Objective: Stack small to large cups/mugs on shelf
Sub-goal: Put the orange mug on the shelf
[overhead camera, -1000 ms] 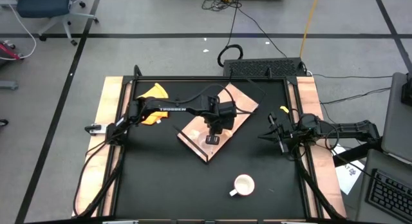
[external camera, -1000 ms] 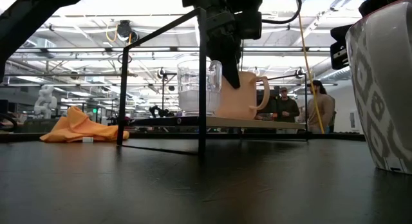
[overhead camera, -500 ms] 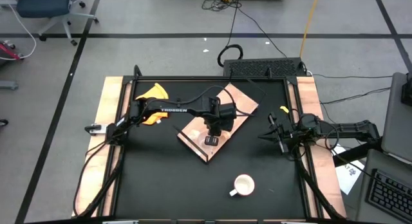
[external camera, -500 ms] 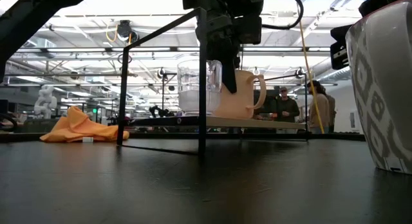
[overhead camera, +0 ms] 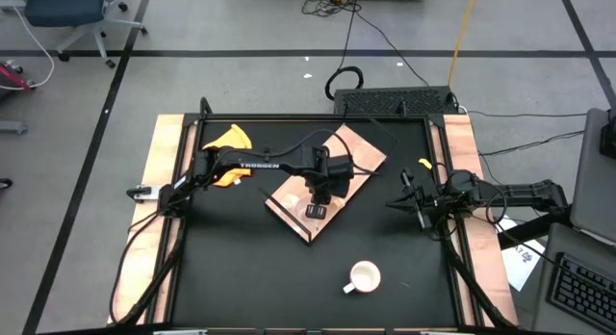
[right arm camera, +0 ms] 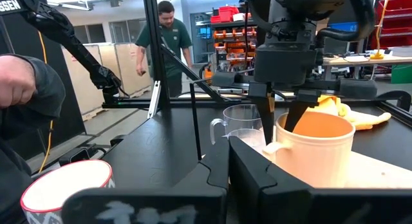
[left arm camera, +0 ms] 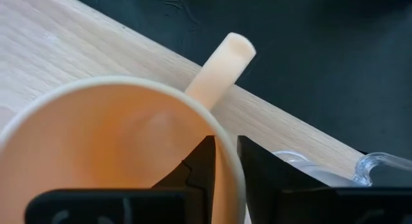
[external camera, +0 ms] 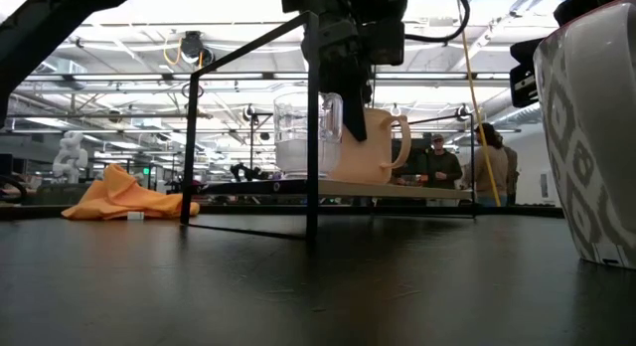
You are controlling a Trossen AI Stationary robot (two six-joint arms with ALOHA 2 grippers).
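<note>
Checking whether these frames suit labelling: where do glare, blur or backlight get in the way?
Low view: bright ceiling lights backlight the left claw and clear glass cup; the white mug looms close and cropped. Left wrist view: the yellow-orange mug fills the picture, soft. High view: evenly lit.

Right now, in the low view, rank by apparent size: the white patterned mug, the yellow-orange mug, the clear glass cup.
1. White patterned mug, though it sits closest to the camera, so true size is unsure.
2. Yellow-orange mug, gripped at its rim by the left gripper.
3. Clear glass cup.
</note>
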